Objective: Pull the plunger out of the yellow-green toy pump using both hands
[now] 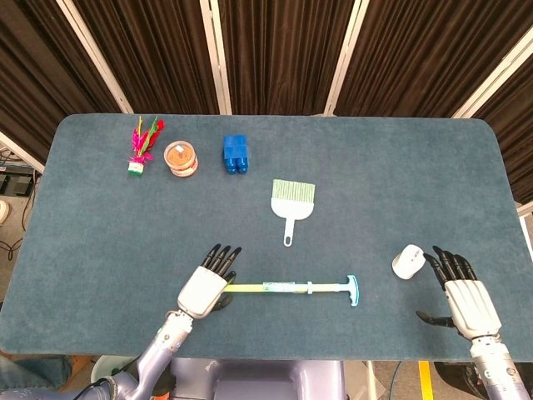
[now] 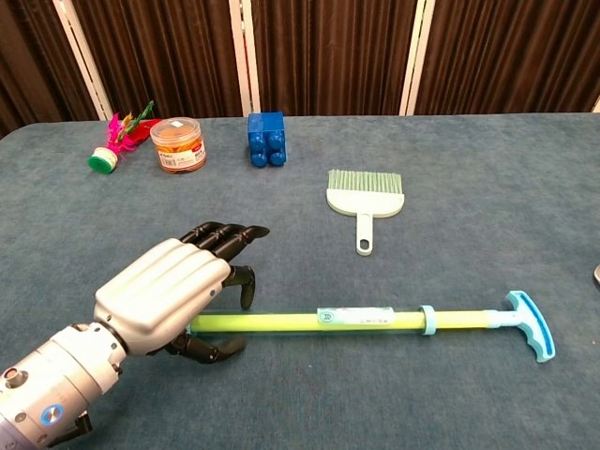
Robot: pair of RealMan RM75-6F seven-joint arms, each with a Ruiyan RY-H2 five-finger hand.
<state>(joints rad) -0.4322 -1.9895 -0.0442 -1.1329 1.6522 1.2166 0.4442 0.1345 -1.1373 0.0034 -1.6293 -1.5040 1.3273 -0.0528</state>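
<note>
Yellow-green toy pump (image 2: pixel 319 322) lies flat along the near part of the blue table (image 1: pixel 400 192), its plunger handle (image 2: pixel 528 325) at the right end. At far left rear stand a pink shuttlecock (image 1: pixel 141 145), an orange jar (image 1: pixel 181 158) and a blue block (image 1: pixel 236 154). Left hand (image 2: pixel 173 286) is down at table level, palm down, at the pump's left end, hiding it, fingers extended forward and thumb curled low beside the tube; no grip on the tube is visible, and the hand is unclenched. A green brush (image 1: pixel 291 204) lies beyond the pump's middle. Right hand (image 1: pixel 463 292) rests well apart at the table's right, fingers spread, holding nothing, just beside a white object (image 1: pixel 407 261).
</note>
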